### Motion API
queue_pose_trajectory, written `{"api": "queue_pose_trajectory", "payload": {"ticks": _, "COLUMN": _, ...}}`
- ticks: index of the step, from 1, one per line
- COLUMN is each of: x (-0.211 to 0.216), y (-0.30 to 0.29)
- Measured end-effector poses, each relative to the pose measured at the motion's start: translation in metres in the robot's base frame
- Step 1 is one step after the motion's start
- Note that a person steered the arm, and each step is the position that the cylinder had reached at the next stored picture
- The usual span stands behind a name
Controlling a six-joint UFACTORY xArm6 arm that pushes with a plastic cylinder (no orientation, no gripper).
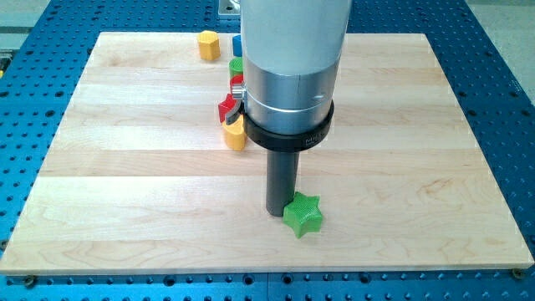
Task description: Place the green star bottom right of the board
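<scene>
**Green star mid-push, bottom right corner not reached yet**

Nearest the camera is the green plastic star block (pixel 303 214), sitting on the pale wooden board (pixel 418 167) low down and just a bit right of centre. So it's toward the view's bottom already, but well apart from the bottom right corner. That's the task's thing and that's where it is.

Right behind it, touching its upper left side, is my tip (pixel 279 212), the lower end of the dark rod. No hand on this rig, just the rod, so nothing to call wide, narrow or holding.

My read: the push is in hand and maybe halfway along. Next move looks like a slide toward the view's right, slightly down. With the tip on the star's upper left, that line is roughly ok, but a star has points and could spin off to one side, so staying behind its middle matters.

Farther back, near the silver arm housing, there's a cluster: a yellow block (pixel 236 134), a red block (pixel 226 108), and a green block (pixel 236 66) partly hidden, shapes hard to tell. Bit of blue block (pixel 237 43) peeking behind. Farthest, a yellow hexagon-ish block (pixel 209 45) near the top edge. All well clear of the path.
</scene>
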State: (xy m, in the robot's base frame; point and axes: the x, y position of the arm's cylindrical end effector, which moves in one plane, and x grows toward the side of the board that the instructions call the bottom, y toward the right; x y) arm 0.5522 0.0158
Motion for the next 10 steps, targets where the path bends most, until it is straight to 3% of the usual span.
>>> {"api": "queue_pose_trajectory", "payload": {"ticks": 2, "x": -0.013, "y": 0.035}}
{"api": "queue_pose_trajectory", "payload": {"ticks": 4, "x": -0.006, "y": -0.03}}
{"api": "queue_pose_trajectory", "payload": {"ticks": 5, "x": 0.007, "y": -0.01}}
{"api": "queue_pose_trajectory", "payload": {"ticks": 6, "x": 0.013, "y": 0.048}}
{"api": "queue_pose_trajectory", "payload": {"ticks": 7, "x": 0.015, "y": 0.07}}
{"api": "queue_pose_trajectory", "payload": {"ticks": 8, "x": 0.026, "y": 0.03}}
{"api": "queue_pose_trajectory", "payload": {"ticks": 9, "x": 0.051, "y": 0.078}}
{"api": "queue_pose_trajectory", "payload": {"ticks": 10, "x": 0.043, "y": 0.104}}
